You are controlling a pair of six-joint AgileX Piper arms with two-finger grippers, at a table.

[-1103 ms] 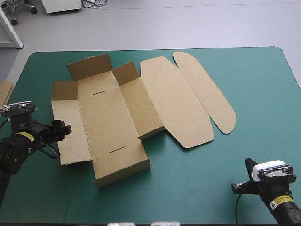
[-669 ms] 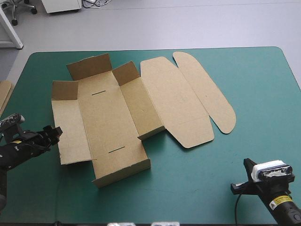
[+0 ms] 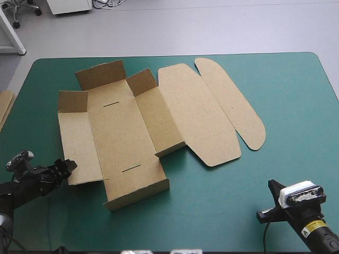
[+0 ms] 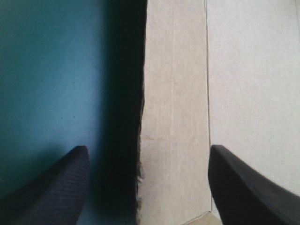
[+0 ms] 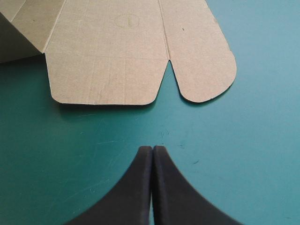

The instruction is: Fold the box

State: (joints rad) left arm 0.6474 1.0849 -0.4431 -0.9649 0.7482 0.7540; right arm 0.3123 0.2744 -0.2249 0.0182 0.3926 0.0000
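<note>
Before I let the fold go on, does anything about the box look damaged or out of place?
Only a small thing: in the left wrist view the outer edge of the box looks slightly frayed where the open left end effector straddles it. Otherwise it looks whole, with no tears or crushed panels showing.

The left arm (image 3: pixel 21 186) comes in low from the near left, lying almost level, its wrist angled forward and toward the right. The left gripper (image 3: pixel 66 166) at its end is spread (in its own wrist view the two black fingers (image 4: pixel 51 187) stand wide apart, a broad gap between them). The right arm (image 3: pixel 313 228) comes in from the near right, its wrist pointing forward and slightly left. The right gripper (image 3: pixel 273 186) is closed on nothing, both fingers pressed together into one pointed arch. The two grippers are well apart.
</note>
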